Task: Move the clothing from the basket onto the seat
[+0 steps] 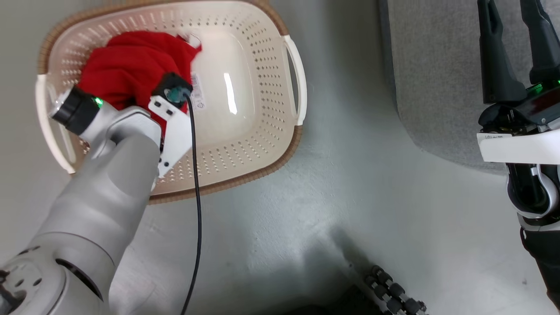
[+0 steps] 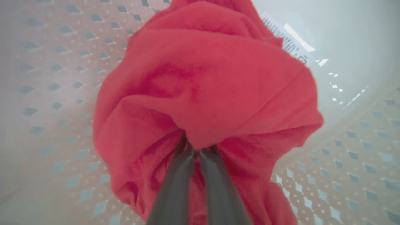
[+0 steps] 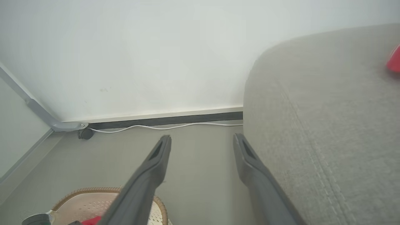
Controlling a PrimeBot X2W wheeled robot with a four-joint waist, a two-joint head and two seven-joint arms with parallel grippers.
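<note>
Red clothing (image 2: 203,78) pinched in left tool (image 2: 198,147), inside basket (image 1: 262,131) (left end); right tool (image 3: 201,137) wide by seat (image 3: 328,125) edge.

The floor (image 1: 350,197) is smooth and pale grey. The basket (image 1: 245,148) sits flat on it. The seat (image 1: 437,87) stands on the floor too, well apart from the basket, with a wide strip of bare floor between them. In the right wrist view a thin white cable (image 3: 162,127) lies on the floor along the foot of the wall (image 3: 156,47). A small dark wheel (image 3: 85,133) rests on the floor by one end of the cable, under a grey bar (image 3: 37,109). Low in the head view, small dark rollers (image 1: 396,292) seem to touch the floor, but it is too dark there to be sure
</note>
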